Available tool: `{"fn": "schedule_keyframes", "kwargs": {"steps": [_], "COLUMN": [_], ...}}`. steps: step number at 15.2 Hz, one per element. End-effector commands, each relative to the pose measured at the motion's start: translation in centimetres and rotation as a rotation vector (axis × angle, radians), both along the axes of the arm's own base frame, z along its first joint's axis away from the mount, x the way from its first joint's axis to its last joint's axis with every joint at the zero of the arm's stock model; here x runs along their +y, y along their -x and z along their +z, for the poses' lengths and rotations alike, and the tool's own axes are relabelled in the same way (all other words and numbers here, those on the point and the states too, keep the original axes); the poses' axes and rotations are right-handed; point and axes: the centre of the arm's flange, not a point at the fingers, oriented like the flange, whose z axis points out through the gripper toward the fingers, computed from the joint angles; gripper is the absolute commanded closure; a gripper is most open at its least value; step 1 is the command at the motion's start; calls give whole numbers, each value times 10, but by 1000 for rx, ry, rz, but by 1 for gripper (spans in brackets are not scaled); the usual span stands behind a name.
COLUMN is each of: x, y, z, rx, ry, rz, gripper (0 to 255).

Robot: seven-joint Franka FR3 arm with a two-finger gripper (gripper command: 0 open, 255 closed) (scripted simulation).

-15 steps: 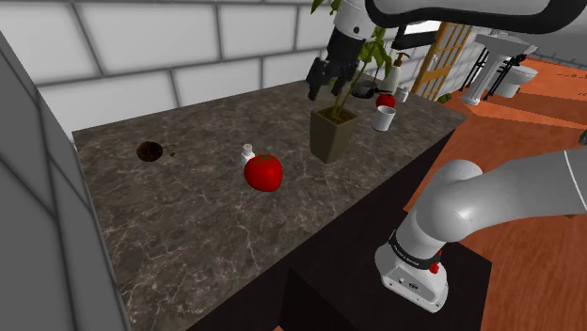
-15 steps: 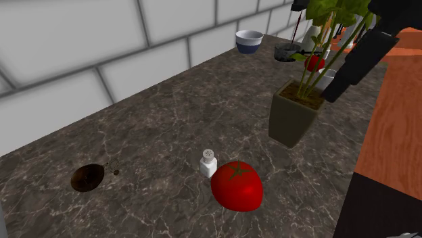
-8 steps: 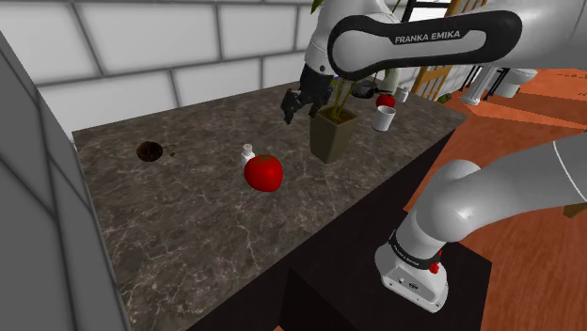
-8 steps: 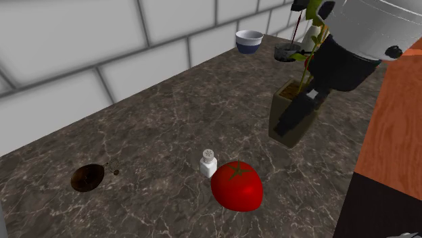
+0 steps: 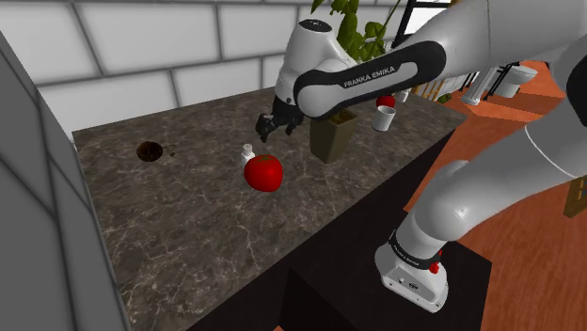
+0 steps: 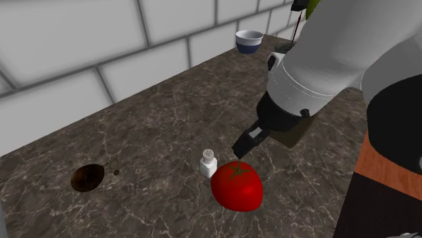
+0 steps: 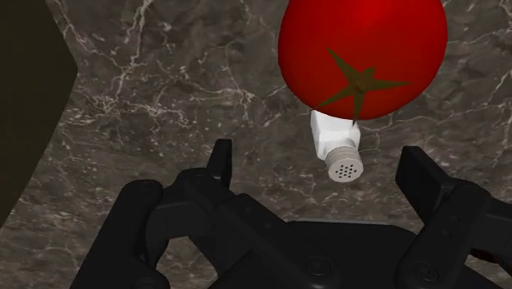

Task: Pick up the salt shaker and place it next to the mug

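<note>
On the counter's left end, dark round thing (image 5: 149, 150): lies near the wall-side edge, well apart from everything else. I cannot tell what it is, and it looks to play no part in the job.
Counter (image 5: 188, 244): dark veined stone. It carries every item, and the work here is around its middle.
Salt shaker (image 5: 248, 152) (image 6: 208, 163) (image 7: 336, 148): small and white with a perforated cap. It stands upright near the counter's middle, roughly midway between the wall edge and the front edge, and nothing holds it.
Tomato (image 5: 263, 173) (image 6: 237, 185) (image 7: 361, 49): large and red, right against the shaker on its front-edge side. Whether they touch I cannot tell. By my reading, this crowding leaves only the shaker's other sides free for a finger.
Gripper (image 5: 270, 124) (image 6: 243, 145) (image 7: 320, 168): hovers above the counter, over the shaker and slightly to its planter side. Its fingers (image 7: 220, 160) are spread wide with nothing between their pads. The shaker's cap sits in line with the gap, nearer one finger than the other, and is not touched. The wide spread reads as preparation to straddle the shaker from above.
Planter (image 5: 331, 143): a dark square pot just beyond the gripper toward the counter's right end.
White cup (image 5: 384, 118): I take it for the mug. It stands near the counter's far right end, well apart from the shaker.
</note>
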Motion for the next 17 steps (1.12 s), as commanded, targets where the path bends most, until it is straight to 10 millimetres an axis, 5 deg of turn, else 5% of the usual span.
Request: {"fn": "schedule_keyframes", "kwargs": {"steps": [1,8,17], "x": [11,40,40], "y": [-14,-64,-82], "z": [-22,-94,-138], "rx": [-13,-51,-54], "ry": [4,28,30], "rz": [-11,-49,-53], "gripper": [0,0,0]}}
